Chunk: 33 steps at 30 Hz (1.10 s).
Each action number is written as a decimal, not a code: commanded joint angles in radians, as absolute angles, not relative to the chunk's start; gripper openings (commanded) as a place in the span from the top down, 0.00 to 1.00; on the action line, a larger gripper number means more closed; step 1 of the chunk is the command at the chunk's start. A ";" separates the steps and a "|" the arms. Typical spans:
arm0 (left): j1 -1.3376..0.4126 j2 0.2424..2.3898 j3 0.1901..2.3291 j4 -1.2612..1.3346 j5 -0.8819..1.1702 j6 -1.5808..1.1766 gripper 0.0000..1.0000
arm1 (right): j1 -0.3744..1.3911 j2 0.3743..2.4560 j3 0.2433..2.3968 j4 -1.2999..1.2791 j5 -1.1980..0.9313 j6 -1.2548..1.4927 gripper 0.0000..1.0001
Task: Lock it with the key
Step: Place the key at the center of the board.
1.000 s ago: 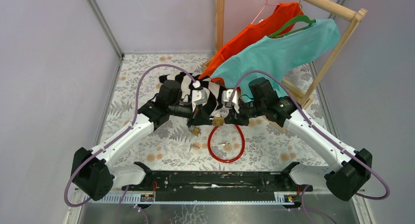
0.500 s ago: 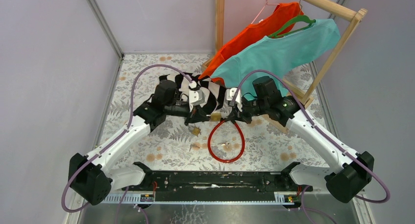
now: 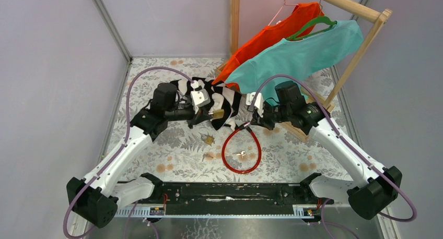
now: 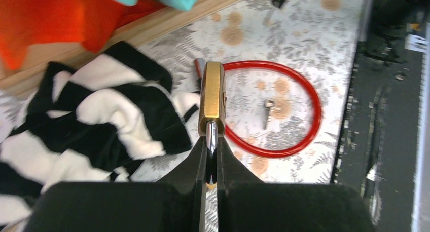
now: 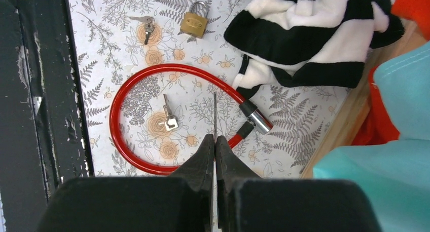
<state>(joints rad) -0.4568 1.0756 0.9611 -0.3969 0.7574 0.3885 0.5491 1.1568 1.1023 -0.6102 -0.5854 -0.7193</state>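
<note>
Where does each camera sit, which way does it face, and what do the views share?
Top external: above and behind the bases, looking down at the table; left arm and right arm show whole, with left gripper and right gripper.
Left wrist: on the left arm, looking down past its own gripper, shut on the brass padlock.
Right wrist: on the right arm, looking down past its own gripper, pinching a thin key.
Shared: all three show the red cable loop, the loose key inside it and the striped cloth.
</note>
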 commanded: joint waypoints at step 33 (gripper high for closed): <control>0.017 1.102 1.089 -0.474 0.362 0.027 1.00 | 1.161 2.153 1.644 -0.315 -0.350 -0.251 0.98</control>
<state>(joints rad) 0.0097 1.1511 1.0534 -0.5339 0.3504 0.0505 1.1641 2.1109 1.5532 -0.2981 -0.3798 -0.2771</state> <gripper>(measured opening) 0.077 0.015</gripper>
